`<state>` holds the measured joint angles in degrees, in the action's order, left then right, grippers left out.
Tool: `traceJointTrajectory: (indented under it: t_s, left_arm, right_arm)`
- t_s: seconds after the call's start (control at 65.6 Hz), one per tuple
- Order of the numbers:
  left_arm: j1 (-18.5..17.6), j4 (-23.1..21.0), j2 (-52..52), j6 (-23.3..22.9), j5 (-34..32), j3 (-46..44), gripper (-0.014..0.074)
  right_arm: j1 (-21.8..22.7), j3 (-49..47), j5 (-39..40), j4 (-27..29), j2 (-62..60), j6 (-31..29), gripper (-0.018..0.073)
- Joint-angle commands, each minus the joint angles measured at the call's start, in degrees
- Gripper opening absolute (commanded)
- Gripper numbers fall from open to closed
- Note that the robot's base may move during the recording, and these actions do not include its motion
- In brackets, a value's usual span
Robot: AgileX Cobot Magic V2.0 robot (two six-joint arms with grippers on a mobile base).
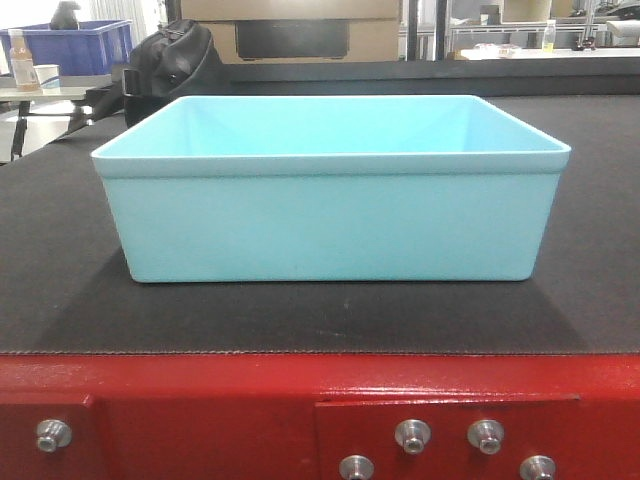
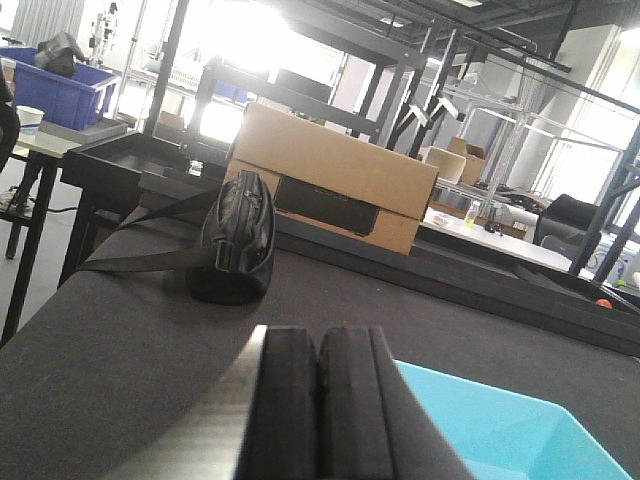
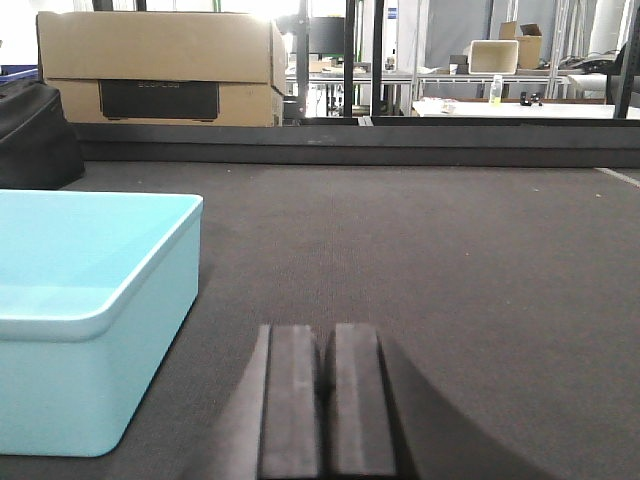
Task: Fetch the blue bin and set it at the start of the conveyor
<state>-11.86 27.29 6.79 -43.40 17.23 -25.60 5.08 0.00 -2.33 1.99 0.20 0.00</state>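
You are looking for writing, and there is almost none to read: the dark panel on the cardboard box is carrying a faint line of lettering, too blurred to make out. The blue bin is showing no label at all.

The blue bin is sitting upright and empty on the conveyor start, a dark textured belt, just behind the red frame with its silver bolts. Both arms are standing apart from it, one to each side.

The left gripper is hovering low over the belt beside the bin's left rim, its pads pressed together on nothing. The right gripper is sitting on the bin's right side, jaws likewise closed and empty.

Behind the bin you are seeing a black bag lying on the belt, the cardboard box beyond it, a dark blue crate on a side table, and metal shelving under bright light.
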Motion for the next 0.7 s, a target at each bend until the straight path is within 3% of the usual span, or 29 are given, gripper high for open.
traceJointTrajectory:
  t_s: [0.0, 0.168, 0.214, 0.32, 0.381, 0.503, 0.58, 0.686]
  left_arm:
    - [0.2, 0.3, -0.3, -0.1, -1.3, 0.1, -0.0111]
    - [0.2, -0.1, -0.6, -0.1, -1.4, 0.2, -0.0111]
    - [0.2, -3.1, -1.2, 0.4, -1.6, 0.7, -0.0111]
    - [0.6, -11.2, -3.9, 15.0, -1.6, 4.1, -0.0111]
    - [2.3, -17.7, -6.1, 27.0, -2.6, 8.7, -0.0111]
    - [6.0, -26.9, -6.8, 40.6, -10.6, 16.4, -0.0111]
    - [8.1, -30.8, -6.8, 46.0, -17.6, 20.9, -0.0111]
    - [9.6, -31.0, -6.8, 46.3, -21.2, 24.9, -0.0111]
  right_arm:
    - [0.4, 0.0, 1.1, 0.2, -0.2, 0.0, -0.0167]
    - [0.4, 0.0, 1.1, 0.2, -0.2, 0.0, -0.0167]
    - [0.4, 0.0, 1.1, 0.2, -0.2, 0.0, -0.0167]
    - [0.4, 0.0, 1.1, 0.2, -0.2, 0.0, -0.0167]
    - [0.4, 0.0, 1.1, 0.2, -0.2, 0.0, -0.0167]
    - [0.4, 0.0, 1.1, 0.2, -0.2, 0.0, -0.0167]
    - [0.4, 0.0, 1.1, 0.2, -0.2, 0.0, -0.0167]
    - [0.4, 0.0, 1.1, 0.2, -0.2, 0.0, -0.0167]
